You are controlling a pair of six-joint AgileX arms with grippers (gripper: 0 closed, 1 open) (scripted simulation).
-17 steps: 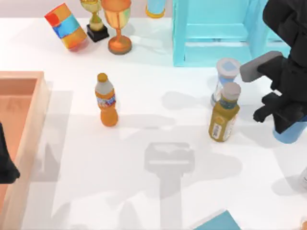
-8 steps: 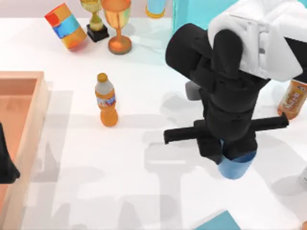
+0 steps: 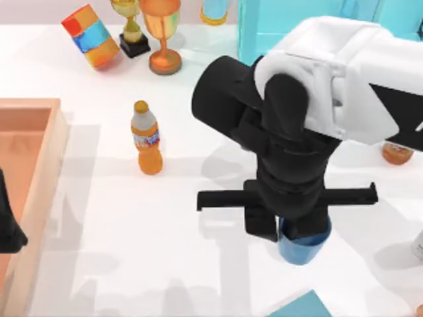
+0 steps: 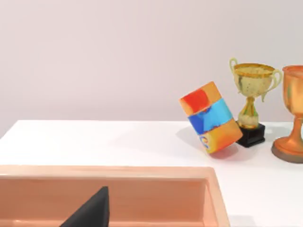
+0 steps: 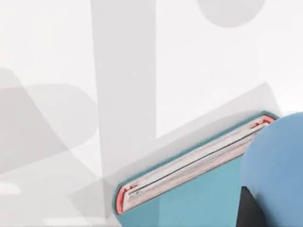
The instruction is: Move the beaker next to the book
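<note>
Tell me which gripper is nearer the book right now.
Right. The right gripper holds the beaker just above the book corner at the table's near edge. The left gripper sits parked far off over the wooden tray on the left.

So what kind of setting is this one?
Likely a rendered tabletop test scene, not a real room: a plain white table scattered with unrelated props such as trophies, an orange drink bottle and a wooden tray.

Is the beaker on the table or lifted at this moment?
Cannot tell for sure: in the top view the beaker hangs under the right gripper, near the book; table contact is hidden.
</note>
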